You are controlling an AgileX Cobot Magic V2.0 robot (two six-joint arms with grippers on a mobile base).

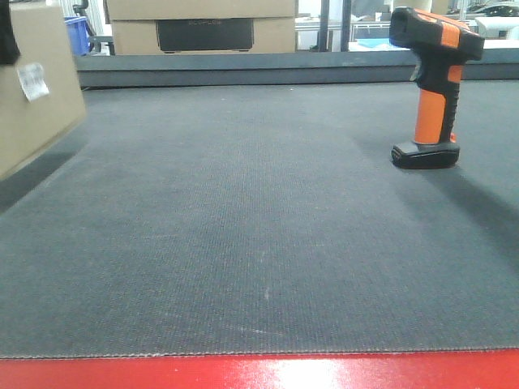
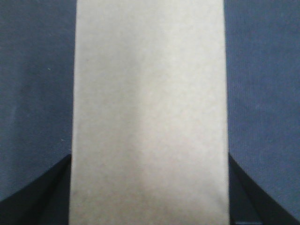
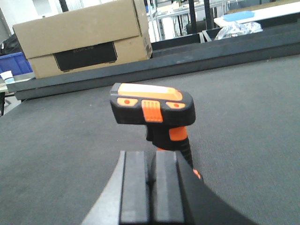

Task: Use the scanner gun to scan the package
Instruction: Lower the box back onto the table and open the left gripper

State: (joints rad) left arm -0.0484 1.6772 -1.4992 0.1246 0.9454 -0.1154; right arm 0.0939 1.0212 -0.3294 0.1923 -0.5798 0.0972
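Worktop (image 1: 259,243): a dark grey woven mat is seen, edged in red nearest the front camera.
Right pincer (image 3: 152,187): the pads are pressed together with nothing between them, just before the scanner gun.
Scanner gun (image 1: 434,85): stood upright on its flat base at the right of the mat.
Package (image 1: 32,89): held tilted off the mat at the far left, white label (image 1: 32,79) showing.
Left pincer (image 2: 150,197): closed on the package sides, seen at the wrist view's lower corners.
Background: a larger cardboard box (image 3: 86,42) with a dark panel is seen beyond the worktop.

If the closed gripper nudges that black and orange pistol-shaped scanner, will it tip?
Probably. The black and orange scanner gun stands upright on a small flat base, with its wide head overhanging, so it looks top-heavy. Its hard plastic looks rigid, not floppy.
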